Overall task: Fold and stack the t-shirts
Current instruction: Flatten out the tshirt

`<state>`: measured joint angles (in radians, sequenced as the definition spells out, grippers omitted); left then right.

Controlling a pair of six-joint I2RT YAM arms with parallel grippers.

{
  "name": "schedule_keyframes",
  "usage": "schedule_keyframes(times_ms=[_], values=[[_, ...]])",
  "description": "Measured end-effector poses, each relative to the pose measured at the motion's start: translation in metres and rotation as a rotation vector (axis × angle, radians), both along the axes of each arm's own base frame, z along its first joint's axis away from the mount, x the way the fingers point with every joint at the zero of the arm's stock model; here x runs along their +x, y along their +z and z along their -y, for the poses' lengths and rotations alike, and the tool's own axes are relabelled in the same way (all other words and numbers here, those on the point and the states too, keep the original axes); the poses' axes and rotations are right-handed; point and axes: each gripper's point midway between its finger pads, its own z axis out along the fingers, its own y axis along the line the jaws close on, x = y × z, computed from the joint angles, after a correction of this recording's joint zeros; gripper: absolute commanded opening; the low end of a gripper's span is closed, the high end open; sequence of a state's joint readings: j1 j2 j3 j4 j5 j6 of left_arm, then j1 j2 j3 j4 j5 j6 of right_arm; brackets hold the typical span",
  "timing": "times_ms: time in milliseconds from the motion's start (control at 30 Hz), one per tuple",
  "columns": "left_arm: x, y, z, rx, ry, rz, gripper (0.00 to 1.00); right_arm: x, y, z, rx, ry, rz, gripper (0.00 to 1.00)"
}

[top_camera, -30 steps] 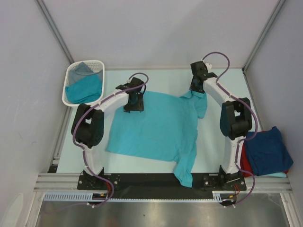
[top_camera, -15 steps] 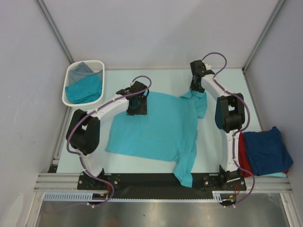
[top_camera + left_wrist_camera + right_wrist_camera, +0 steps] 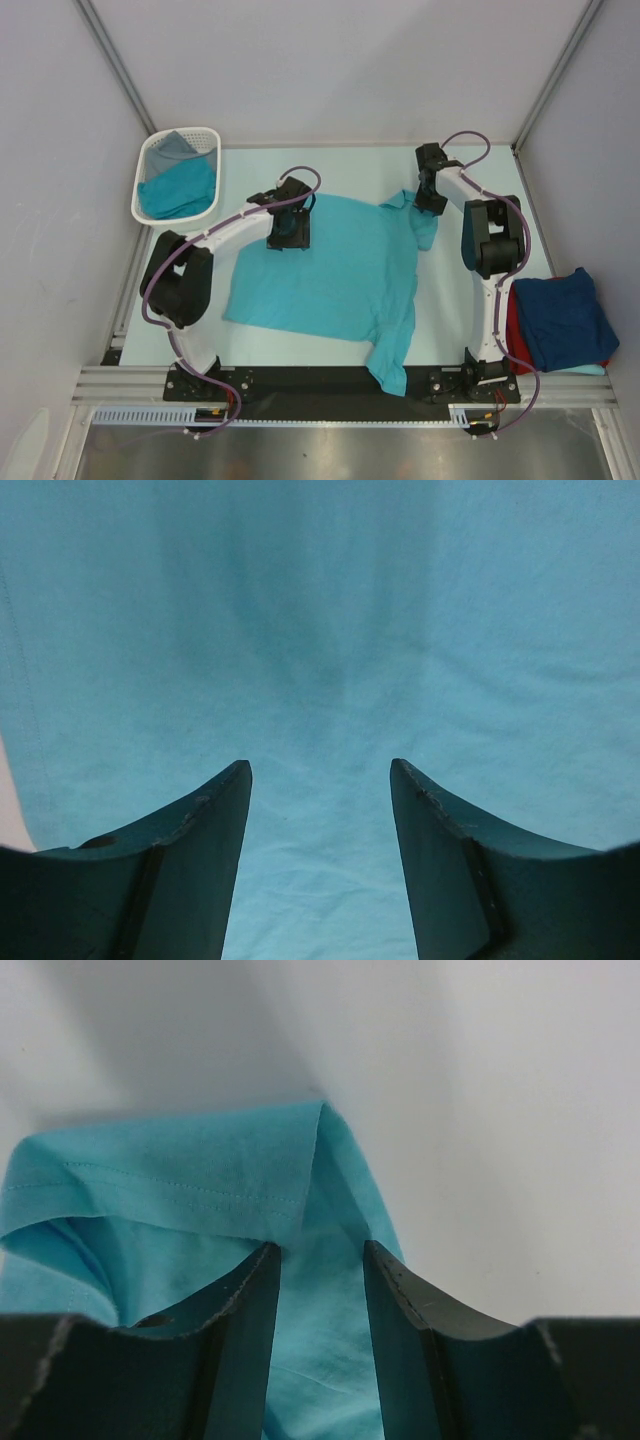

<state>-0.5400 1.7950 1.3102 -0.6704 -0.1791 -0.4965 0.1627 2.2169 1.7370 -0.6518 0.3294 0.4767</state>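
We are at the start of the fold. The teal t-shirt (image 3: 330, 270) lies spread flat in the middle of the surface (image 3: 350, 168), with one sleeve pointing toward the arm bases and the other toward the far right. Beside the right arm's base, right up against the arm, a navy t-shirt (image 3: 565, 320) sits folded on a red t-shirt (image 3: 514, 345), so we judge the stack begun and this shirt next in line.

The left tool (image 3: 320, 770) hangs released over the far left part of the shirt. Its jaws stand wide apart, with only smooth cloth under them and nothing between them. The right tool (image 3: 318, 1248) is at the far sleeve (image 3: 190, 1185), where the hem has doubled over on itself. Its jaws are also parted, more narrowly, and straddle that doubled edge, but we see no pinch yet.

The next move, as we judge it, calls for both tools to come down and close on the far edge. Each must catch cloth without bunching it. Then they should carry that edge together toward the near hem, so the fold lands straight.
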Motion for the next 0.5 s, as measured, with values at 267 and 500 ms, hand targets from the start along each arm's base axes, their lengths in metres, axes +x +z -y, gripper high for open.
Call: schedule_keyframes(times_ms=[267, 500], values=[[-0.0027, 0.0000, 0.0044, 0.001, -0.013, 0.000, 0.63, 0.0019, -0.0008, 0.0006, 0.024, -0.002, 0.003, 0.29], [-0.0037, -0.0001, 0.0059, 0.001, -0.018, -0.001, 0.61, 0.0067, -0.0021, -0.0014, 0.039, -0.013, 0.012, 0.00]])
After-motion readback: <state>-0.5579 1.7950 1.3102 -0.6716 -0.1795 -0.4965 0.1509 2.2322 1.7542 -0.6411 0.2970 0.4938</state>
